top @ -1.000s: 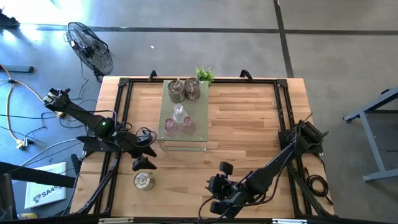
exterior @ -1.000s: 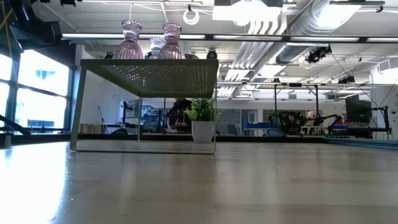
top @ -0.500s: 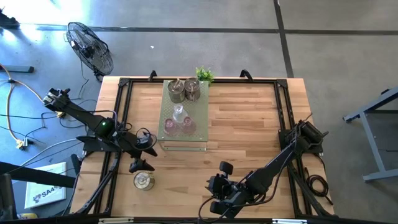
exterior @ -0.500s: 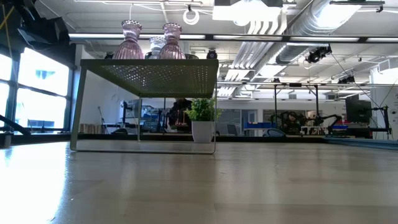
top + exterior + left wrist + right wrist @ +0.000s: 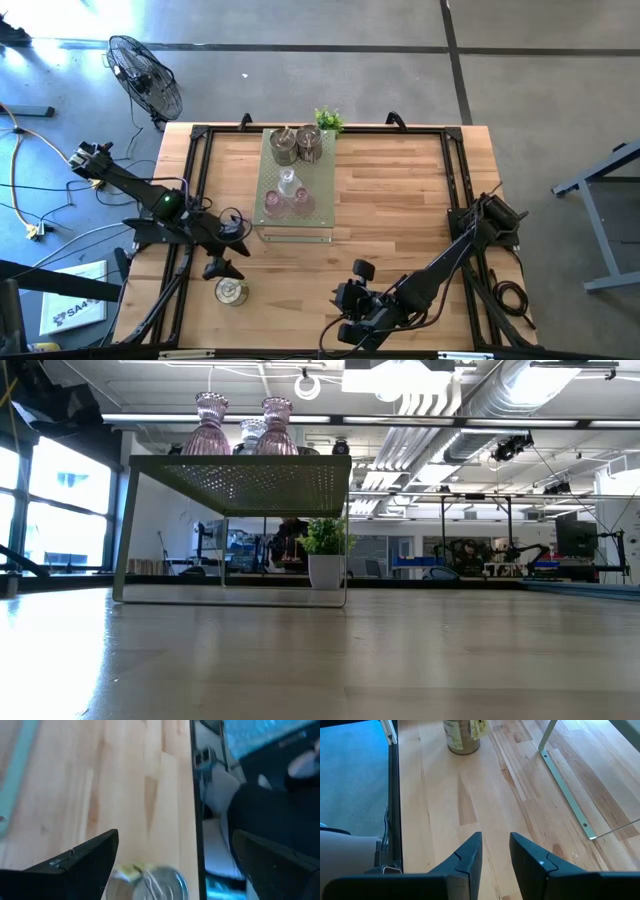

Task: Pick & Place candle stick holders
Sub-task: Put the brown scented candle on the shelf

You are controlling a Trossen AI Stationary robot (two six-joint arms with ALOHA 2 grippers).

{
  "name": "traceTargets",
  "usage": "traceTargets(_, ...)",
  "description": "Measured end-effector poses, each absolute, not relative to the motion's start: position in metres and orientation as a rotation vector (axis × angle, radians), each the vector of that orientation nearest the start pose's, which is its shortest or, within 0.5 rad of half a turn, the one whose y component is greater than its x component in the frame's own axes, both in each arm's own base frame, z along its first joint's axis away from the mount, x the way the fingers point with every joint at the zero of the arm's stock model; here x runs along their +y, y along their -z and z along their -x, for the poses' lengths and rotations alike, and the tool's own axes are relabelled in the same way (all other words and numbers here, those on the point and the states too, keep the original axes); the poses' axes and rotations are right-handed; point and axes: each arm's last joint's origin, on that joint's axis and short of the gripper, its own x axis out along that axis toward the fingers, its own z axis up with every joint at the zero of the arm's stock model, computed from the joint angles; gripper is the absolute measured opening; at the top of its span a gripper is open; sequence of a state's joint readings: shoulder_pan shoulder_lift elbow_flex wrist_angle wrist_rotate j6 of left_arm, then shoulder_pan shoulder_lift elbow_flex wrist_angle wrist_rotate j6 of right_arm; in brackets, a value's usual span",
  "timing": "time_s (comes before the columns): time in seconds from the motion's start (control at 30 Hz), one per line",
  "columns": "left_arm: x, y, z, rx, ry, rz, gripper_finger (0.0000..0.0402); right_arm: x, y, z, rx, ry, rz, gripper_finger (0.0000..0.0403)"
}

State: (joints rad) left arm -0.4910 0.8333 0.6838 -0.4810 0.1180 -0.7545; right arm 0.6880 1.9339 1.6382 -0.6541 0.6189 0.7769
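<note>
Reaching for the lone metal holder [image 5: 231, 291] looks like the job right now, since it stands by itself on the wooden bench [image 5: 390, 200] near the front left edge, away from the others. The left gripper [image 5: 222, 268] hangs just above and beside it with its jaws spread wide and nothing in them. To do this well, I think the jaws should drop straight down around the cup, one on each side, and close slowly so it does not tip or slide. The cup is round, dull and shiny like a tin, so it may be slippery. Up on the pale green board [image 5: 297, 230] full of tiny holes stand two more metal holders [image 5: 283, 147], two pink glass holders [image 5: 272, 207] and one clear glass holder [image 5: 288, 183]. The glass ones look smooth and bumpy-sided. The right gripper [image 5: 495, 851] waits well above the front of the bench, its jaws nearly together and empty.
</note>
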Motion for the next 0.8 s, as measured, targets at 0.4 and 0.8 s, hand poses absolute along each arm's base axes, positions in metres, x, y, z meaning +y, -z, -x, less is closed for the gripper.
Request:
traceTargets(0.4,-0.0914,-0.266,-0.1425,0.976,0.645,0.649,0.0383,0.253,-0.262,-0.3341,0.715,0.216,-0.145,0.0094)
traceTargets(0.8,-0.0895,-0.2659,-0.1464,0.873,0.47,0.599,0.0383,0.2526,-0.262,-0.3344,0.714,0.217,-0.141,0.0094)
